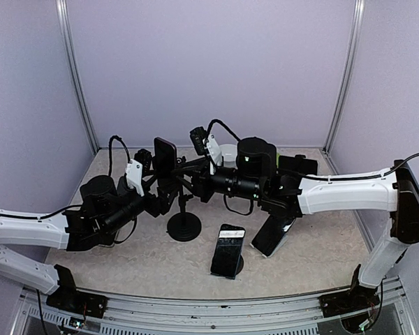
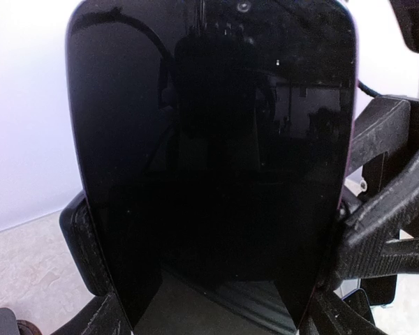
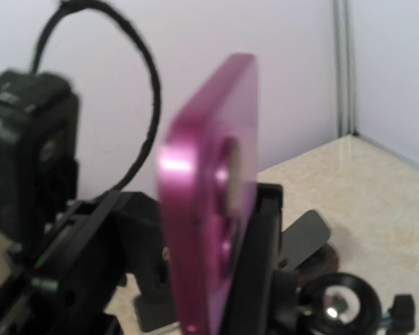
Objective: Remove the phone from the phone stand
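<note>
The phone point(image 2: 216, 139) stands upright at the top of the stand point(image 1: 184, 227), left of mid-table, its dark glass facing our left wrist camera. Our left gripper point(image 2: 209, 223) is clamped across its two long edges, towards the lower end. Our right gripper point(image 1: 190, 174) sits by the phone's edge, and we cannot tell whether it has closed on anything. We judge the phone stiff and light, but slick-sided and breakable. The edges are the place to hold it: a square, firm grip, then a straight lift out of the cradle.
</note>
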You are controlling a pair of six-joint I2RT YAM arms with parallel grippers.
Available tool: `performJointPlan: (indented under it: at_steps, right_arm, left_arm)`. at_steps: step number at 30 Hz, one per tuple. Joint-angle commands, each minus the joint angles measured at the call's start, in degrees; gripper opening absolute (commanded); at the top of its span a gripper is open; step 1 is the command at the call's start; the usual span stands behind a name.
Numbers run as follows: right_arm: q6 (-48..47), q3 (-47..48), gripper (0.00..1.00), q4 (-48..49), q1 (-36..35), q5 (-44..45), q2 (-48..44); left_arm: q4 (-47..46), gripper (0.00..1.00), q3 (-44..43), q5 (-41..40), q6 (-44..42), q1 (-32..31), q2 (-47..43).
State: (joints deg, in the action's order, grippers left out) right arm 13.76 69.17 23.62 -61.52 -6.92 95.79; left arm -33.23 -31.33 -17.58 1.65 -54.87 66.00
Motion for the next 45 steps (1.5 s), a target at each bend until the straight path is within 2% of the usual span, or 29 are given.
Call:
performJointPlan:
  at_steps: [1,6,21,28,31,39,45]
  right_arm:
    - [-0.8,1.2,0.10,-2.5,-0.5,0.9,-0.2]
    - [-0.7,1.3,0.00,-3.9,-0.5,0.5,-1.1]
    - [-0.2,-2.4,0.00,-6.8,0.7,-2.5,-6.3]
    - [0.2,-3.6,0.00,-6.8,1.3,-5.3,-6.8]
    - [-0.3,-3.4,0.00,-6.9,1.5,-5.7,-6.7]
    - [-0.8,-2.5,0.00,-5.6,2.3,-4.7,-4.8]
    - [-1.2,-0.8,0.00,-4.5,2.3,-4.1,-2.7]
  left_arm:
    - [2.4,0.41,-1.3,-1.3,-0.5,-0.4,0.6]
    - [3.6,0.38,-1.6,-4.6,0.6,0.4,0.6]
    - [8.8,0.28,0.0,-11.1,9.0,9.0,-4.7]
    - [10.5,0.25,-0.5,-13.5,11.2,10.1,-4.2]
    - [7.0,0.24,0.3,-8.1,10.1,10.3,-3.8]
    - [1.0,0.23,-1.7,23.0,4.4,10.3,-1.5]
    - [0.0,0.20,-3.5,29.0,2.1,4.7,0.4]
